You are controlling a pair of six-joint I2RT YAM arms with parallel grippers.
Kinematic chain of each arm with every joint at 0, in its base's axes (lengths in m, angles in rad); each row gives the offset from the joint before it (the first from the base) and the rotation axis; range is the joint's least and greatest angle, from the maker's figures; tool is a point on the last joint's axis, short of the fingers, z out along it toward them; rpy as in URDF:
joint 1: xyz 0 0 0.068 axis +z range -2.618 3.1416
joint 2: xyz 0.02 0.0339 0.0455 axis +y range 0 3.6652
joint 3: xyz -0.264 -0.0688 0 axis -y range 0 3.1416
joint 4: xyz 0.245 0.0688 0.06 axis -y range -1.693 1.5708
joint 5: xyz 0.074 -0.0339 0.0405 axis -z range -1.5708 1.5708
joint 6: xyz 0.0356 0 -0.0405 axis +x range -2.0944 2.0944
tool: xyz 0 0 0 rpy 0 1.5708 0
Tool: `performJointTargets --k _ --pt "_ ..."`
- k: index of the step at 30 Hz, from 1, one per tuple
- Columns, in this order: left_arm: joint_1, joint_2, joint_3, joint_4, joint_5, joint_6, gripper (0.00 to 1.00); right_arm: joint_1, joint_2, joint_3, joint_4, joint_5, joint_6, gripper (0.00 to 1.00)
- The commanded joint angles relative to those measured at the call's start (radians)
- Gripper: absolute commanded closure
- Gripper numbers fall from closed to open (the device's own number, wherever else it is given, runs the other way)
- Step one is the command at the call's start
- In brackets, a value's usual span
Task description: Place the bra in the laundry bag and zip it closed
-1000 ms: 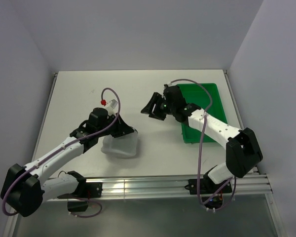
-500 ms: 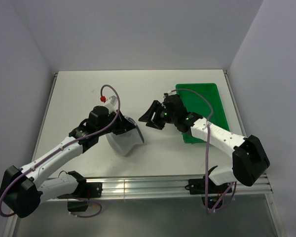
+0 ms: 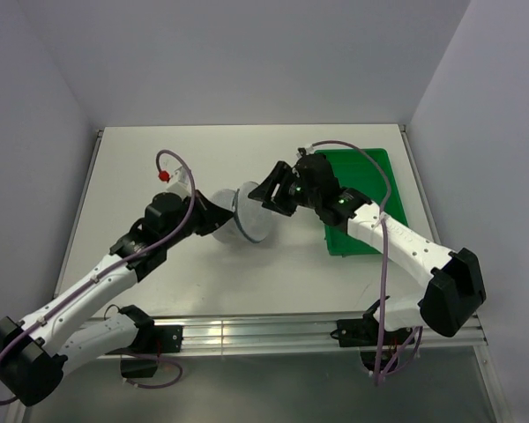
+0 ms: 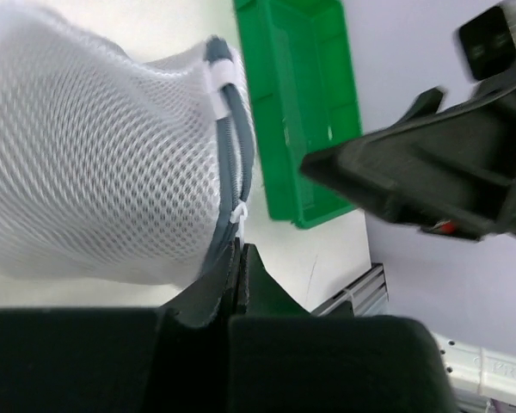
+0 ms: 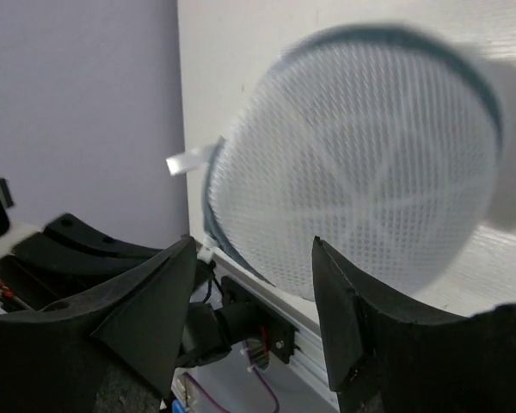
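Left wrist view, left fingers (image 4: 260, 294) pinching laundry bag (image 4: 95, 172) edge

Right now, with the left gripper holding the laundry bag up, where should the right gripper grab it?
Probably the dark zipper rim, away from where the left gripper pinches it, coming in from the green tray side. The rim is a firmer band than the slack mesh, and the open right gripper faces the laundry bag.

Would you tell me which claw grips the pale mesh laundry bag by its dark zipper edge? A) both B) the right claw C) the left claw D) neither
C: the left claw is shut on the pale mesh laundry bag at its dark zipper edge, while the right claw stands open facing it.
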Motion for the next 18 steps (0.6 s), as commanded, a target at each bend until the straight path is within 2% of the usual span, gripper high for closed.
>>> performJointTargets --k 1,5,9,18 --pt "-0.025 -0.03 -0.093 0.08 -0.012 -0.079 1.0 -0.004 -0.047 0.013 -0.045 0.066 -0.023 0.36" --pt "-0.096 -0.03 -0.181 0.11 -0.055 -0.137 1.0 0.002 -0.078 -0.037 -0.031 0.065 0.002 0.36" --pt "-0.122 -0.048 -0.24 0.17 -0.093 -0.179 1.0 0.041 -0.149 -0.164 0.023 0.071 0.042 0.36" --pt "-0.124 0.006 -0.127 0.121 -0.084 -0.128 1.0 0.141 -0.181 -0.197 -0.012 0.173 0.036 0.37"
